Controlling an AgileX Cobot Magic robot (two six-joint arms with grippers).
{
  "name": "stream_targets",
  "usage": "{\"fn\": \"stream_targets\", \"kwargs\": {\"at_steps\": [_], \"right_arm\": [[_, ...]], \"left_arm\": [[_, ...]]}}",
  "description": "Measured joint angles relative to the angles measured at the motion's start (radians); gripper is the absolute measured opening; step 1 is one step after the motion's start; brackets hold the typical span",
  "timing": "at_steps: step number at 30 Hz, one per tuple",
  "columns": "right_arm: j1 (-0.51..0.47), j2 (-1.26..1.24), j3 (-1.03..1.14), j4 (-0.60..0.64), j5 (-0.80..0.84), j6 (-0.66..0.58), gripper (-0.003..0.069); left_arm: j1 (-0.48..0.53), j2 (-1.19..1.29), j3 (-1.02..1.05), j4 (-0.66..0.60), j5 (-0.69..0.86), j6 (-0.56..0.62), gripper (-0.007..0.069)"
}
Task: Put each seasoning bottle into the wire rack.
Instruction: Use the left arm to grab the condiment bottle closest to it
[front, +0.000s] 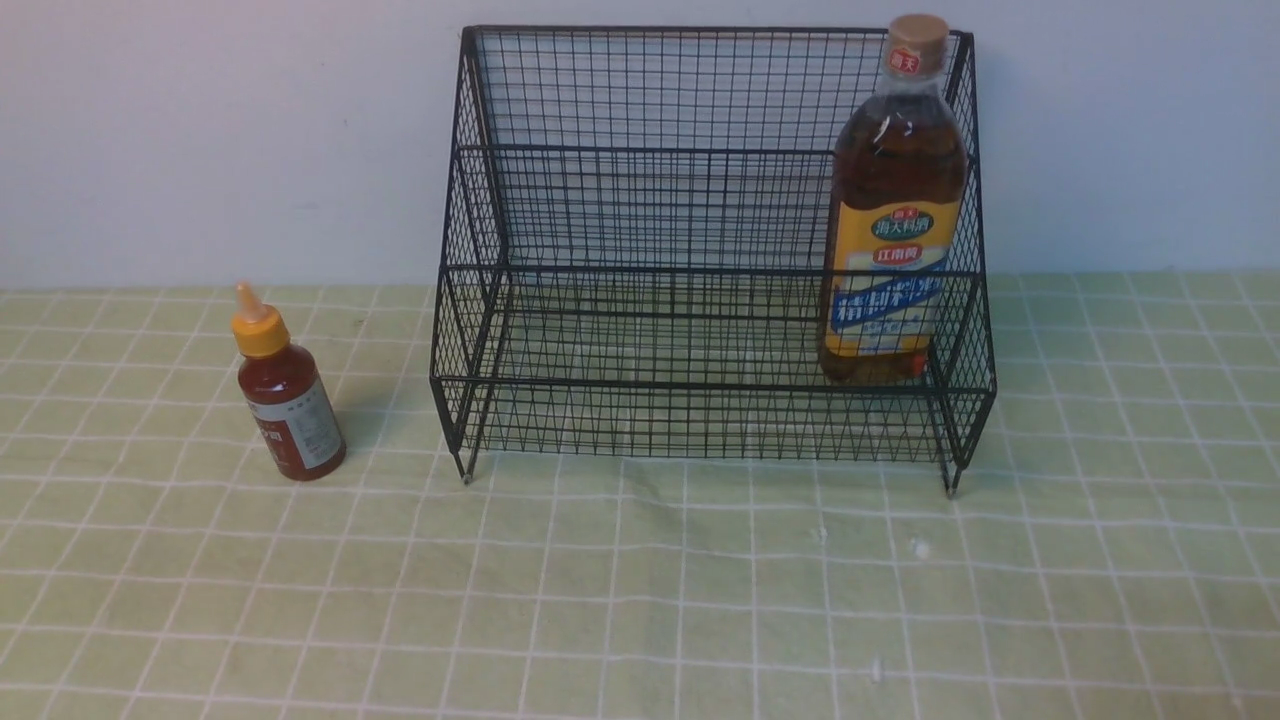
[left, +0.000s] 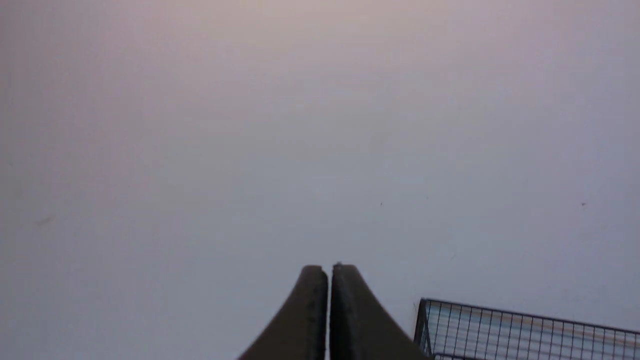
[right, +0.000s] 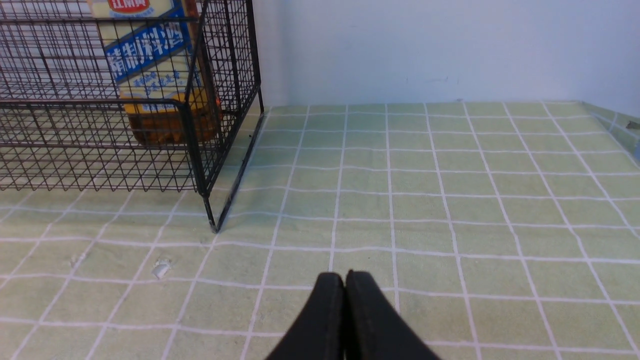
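Note:
The black wire rack (front: 640, 150) stands at the back of the table against the wall. A tall bottle of brown liquid (front: 893, 215) with a tan cap and yellow-blue label stands upright inside the rack's lower tier at its right end, also seen as the tall bottle (right: 155, 75) in the right wrist view. The small red-sauce bottle (front: 287, 400) with a yellow nozzle cap stands on the cloth left of the rack. My left gripper (left: 329, 270) is shut and empty, facing the wall beside the rack's top corner (left: 500, 330). My right gripper (right: 344, 276) is shut and empty, low over the cloth right of the rack (right: 100, 120).
A green checked tablecloth (front: 700, 600) covers the table, with small white specks (front: 918, 547) in front of the rack. A pale wall (front: 200, 130) runs behind. The table's right edge (right: 620, 125) shows in the right wrist view.

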Motion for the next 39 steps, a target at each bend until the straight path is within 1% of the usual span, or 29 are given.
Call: {"fn": "stream_targets", "kwargs": {"at_steps": [4, 6, 7, 9, 10, 11, 12, 14, 16, 18, 21, 22, 23, 27, 31, 39], "right_arm": [[0.0, 0.0, 0.0, 0.0, 0.0, 0.0, -0.0015], [0.0, 0.0, 0.0, 0.0, 0.0, 0.0, -0.0015], [0.0, 0.0, 0.0, 0.0, 0.0, 0.0, -0.0015], [0.0, 0.0, 0.0, 0.0, 0.0, 0.0, -0.0015], [0.0, 0.0, 0.0, 0.0, 0.0, 0.0, -0.0015], [0.0, 0.0, 0.0, 0.0, 0.0, 0.0, -0.0015], [0.0, 0.0, 0.0, 0.0, 0.0, 0.0, -0.0015], [0.0, 0.0, 0.0, 0.0, 0.0, 0.0, -0.0015], [0.0, 0.0, 0.0, 0.0, 0.0, 0.0, -0.0015], [0.0, 0.0, 0.0, 0.0, 0.0, 0.0, -0.0015], [0.0, 0.0, 0.0, 0.0, 0.0, 0.0, -0.0015], [0.0, 0.0, 0.0, 0.0, 0.0, 0.0, -0.0015], [0.0, 0.0, 0.0, 0.0, 0.0, 0.0, -0.0015], [0.0, 0.0, 0.0, -0.001, 0.0, 0.0, -0.0015], [0.0, 0.0, 0.0, -0.001, 0.0, 0.0, -0.0015], [0.0, 0.0, 0.0, -0.001, 0.0, 0.0, -0.0015]], "left_arm": [[0.0, 0.171, -0.04, 0.055, -0.005, -0.087, 0.002], [0.0, 0.273, -0.088, 0.123, -0.016, -0.105, 0.0051], [0.0, 0.34, -0.12, 0.176, -0.026, -0.111, 0.0071], [0.0, 0.446, -0.172, 0.245, -0.043, -0.115, 0.0118], [0.0, 0.482, -0.191, 0.26, -0.047, -0.117, 0.0129], [0.0, 0.531, -0.215, 0.294, -0.053, -0.118, 0.0153], [0.0, 0.63, -0.264, 0.327, -0.061, -0.118, 0.0209], [0.0, 0.751, -0.324, 0.348, -0.061, -0.118, 0.0284], [0.0, 0.822, -0.353, 0.349, -0.062, -0.118, 0.033], [0.0, 0.948, -0.42, 0.341, -0.064, -0.119, 0.0408], [0.0, 1.11, -0.503, 0.296, -0.079, -0.119, 0.0494], [0.0, 1.11, -0.503, 0.292, -0.079, -0.119, 0.0494], [0.0, 1.186, -0.546, 0.259, -0.089, -0.119, 0.0521], [0.0, 1.31, -0.623, 0.217, -0.091, -0.112, 0.0532], [0.0, 1.439, -0.7, 0.213, -0.093, -0.074, 0.0532], [0.0, 1.596, -0.768, 0.21, -0.099, -0.064, 0.0532]]}}
